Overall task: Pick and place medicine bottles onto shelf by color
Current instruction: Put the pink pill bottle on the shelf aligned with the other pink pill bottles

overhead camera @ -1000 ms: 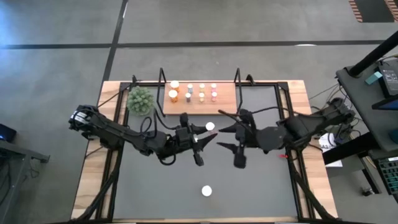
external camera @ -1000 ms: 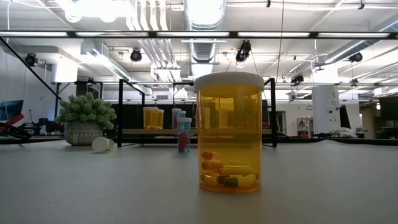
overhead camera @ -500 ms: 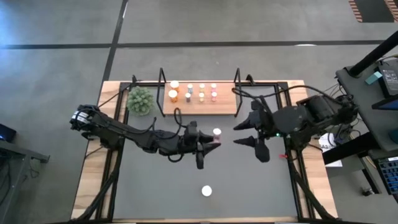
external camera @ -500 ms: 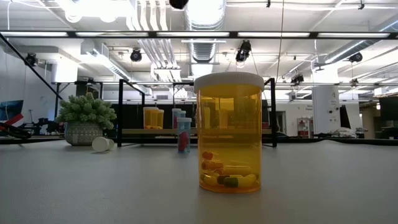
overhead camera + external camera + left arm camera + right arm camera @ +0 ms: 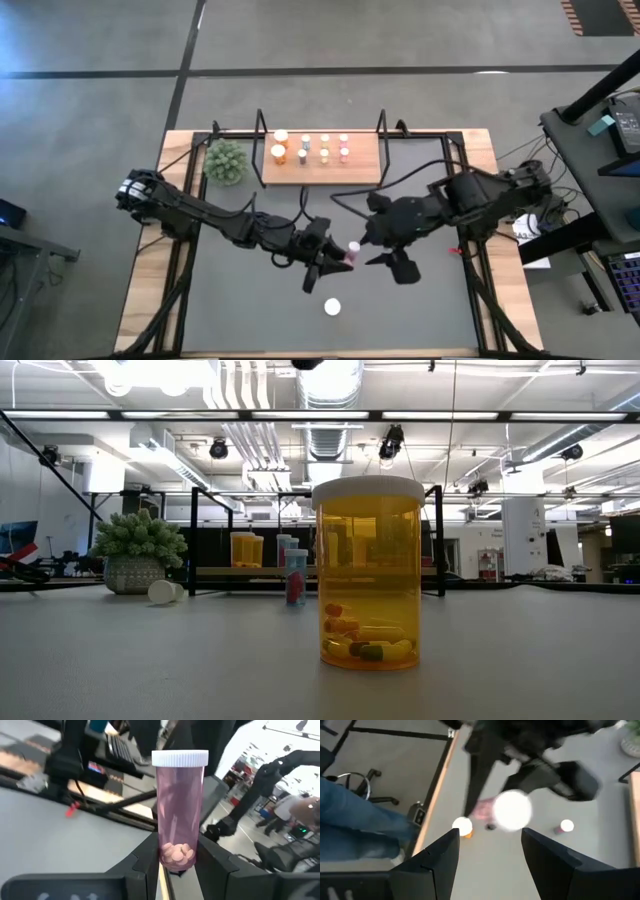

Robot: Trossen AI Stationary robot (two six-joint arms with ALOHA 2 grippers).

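Holding: the left gripper (image 5: pixel 335 262) pinches a pink bottle (image 5: pixel 352 249) above the middle of the dark grey mat (image 5: pixel 250 310); in the left wrist view the pink bottle (image 5: pixel 179 810) stands upright between the two fingers (image 5: pixel 145 862), white cap up, pale tablets at its bottom.
Facing it: the right gripper (image 5: pixel 385 245) hovers just beside the pink bottle with its fingers spread wide; the right wrist view shows the bottle's white cap (image 5: pixel 512 810) between its fingers (image 5: pixel 437 857), apart from both.
Shelf: the wooden shelf (image 5: pixel 365 170) sits at the table's far edge between black wire frames, carrying orange, whitish, yellow-green and pink bottles in rows (image 5: pixel 312 148).
Mat: one orange bottle (image 5: pixel 332 307) stands alone near the front edge; it fills the low view (image 5: pixel 368 575), capsules visible inside.
Also low view: a small bottle (image 5: pixel 296 577) stands before the shelf, another lies on its side (image 5: pixel 166 592) beside the plant (image 5: pixel 138 550).
Room: industrial ceiling with ducts and lights; jeans of a person (image 5: pixel 355 820) beside the table.
Open ground: bare mat left and right of the lone orange bottle.
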